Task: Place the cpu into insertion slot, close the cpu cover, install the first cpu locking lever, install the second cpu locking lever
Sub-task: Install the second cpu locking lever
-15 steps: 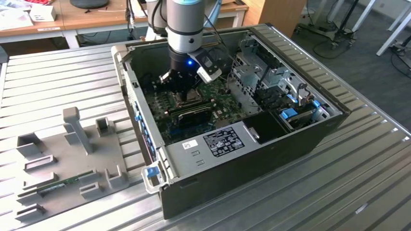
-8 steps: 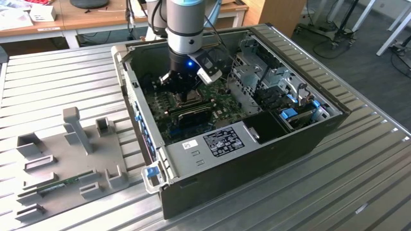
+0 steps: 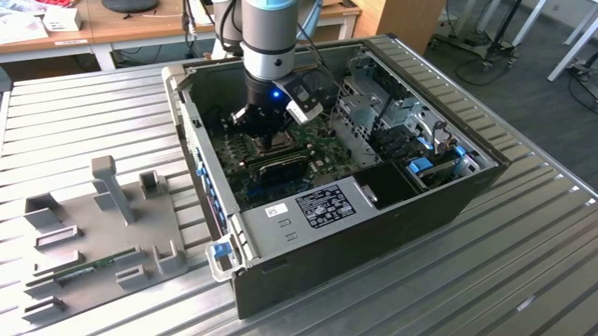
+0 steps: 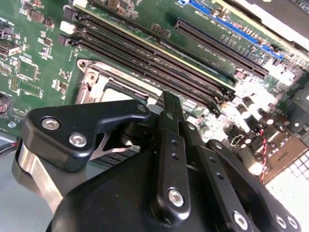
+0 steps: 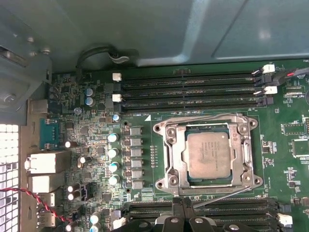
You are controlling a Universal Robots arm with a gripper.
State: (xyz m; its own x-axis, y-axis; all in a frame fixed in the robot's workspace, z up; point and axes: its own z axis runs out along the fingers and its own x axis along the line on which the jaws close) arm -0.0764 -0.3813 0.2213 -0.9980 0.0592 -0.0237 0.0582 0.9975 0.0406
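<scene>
Inside an open computer case (image 3: 449, 189) on a slatted metal worktop (image 3: 84, 112), the gripper (image 3: 272, 137) hovers over the motherboard (image 5: 96, 130); the cpu (image 5: 208, 154) sits in the insertion slot (image 5: 170, 170), cpu cover (image 5: 240, 145) flat around it, at three o'clock from a capacitor row; the jaws are shut

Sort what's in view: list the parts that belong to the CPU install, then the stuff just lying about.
Job in hand:
- cpu, seated in the insertion slot
- cpu cover, lying down around the chip
- pincer, low over the motherboard

Lying about:
- memory slots
- grey fixture tray beside the computer case
</scene>
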